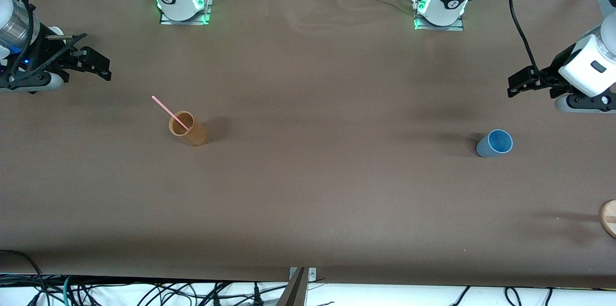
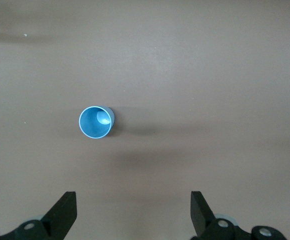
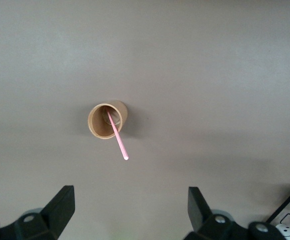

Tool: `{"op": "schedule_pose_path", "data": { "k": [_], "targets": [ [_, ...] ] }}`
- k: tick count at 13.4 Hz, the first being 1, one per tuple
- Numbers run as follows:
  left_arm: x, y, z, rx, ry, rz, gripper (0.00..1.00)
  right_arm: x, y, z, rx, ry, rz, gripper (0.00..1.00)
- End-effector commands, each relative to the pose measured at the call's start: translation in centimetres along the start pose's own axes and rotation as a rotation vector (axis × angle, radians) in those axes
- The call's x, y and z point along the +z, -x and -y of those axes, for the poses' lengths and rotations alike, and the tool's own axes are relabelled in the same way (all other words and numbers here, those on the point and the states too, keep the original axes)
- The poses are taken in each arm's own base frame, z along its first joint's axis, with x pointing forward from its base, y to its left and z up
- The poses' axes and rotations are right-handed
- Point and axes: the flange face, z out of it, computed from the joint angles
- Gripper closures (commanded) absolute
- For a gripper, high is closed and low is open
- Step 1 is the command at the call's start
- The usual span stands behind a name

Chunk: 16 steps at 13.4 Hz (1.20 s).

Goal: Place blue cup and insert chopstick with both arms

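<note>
Both arms hang high at their own ends of the bench, nothing in hand. The left tool has its fingers spread wide and empty, up over bare bench at the left arm's end. The blue cup stands upright there with its mouth up, so I'd expect that arm to go for it. The right tool is just as wide apart and empty. At its end the chopstick leans in the tan cup, its free end tilted up toward that tool.
</note>
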Motion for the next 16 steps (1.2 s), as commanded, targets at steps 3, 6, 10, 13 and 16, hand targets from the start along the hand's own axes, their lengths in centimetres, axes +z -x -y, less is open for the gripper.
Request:
{"op": "schedule_pose_path", "data": {
  "k": [3, 6, 10, 13, 16],
  "targets": [
    [0.0, -0.7, -0.8, 0.007, 0.018, 0.015, 0.0, -0.8, 0.2, 0.1, -0.008, 0.011, -0.004, 0.0],
    [0.1, -0.8, -0.6, 0.003, 0.017, 0.017, 0.0, -0.9, 0.3, 0.1, -0.009, 0.009, -0.005, 0.0],
    [0.2, -0.8, -0.5, 0.002, 0.018, 0.02, 0.0, -0.9, 0.3, 0.1, -0.009, 0.008, -0.005, 0.0],
    [0.3, -0.9, -0.4, 0.0, 0.018, 0.022, 0.0, -0.9, 0.3, 0.1, -0.009, 0.008, -0.003, 0.0],
    [0.4, -0.9, -0.4, -0.001, 0.018, 0.023, 0.0, -0.9, 0.3, 0.0, -0.008, 0.006, -0.003, 0.0]
  ]
}}
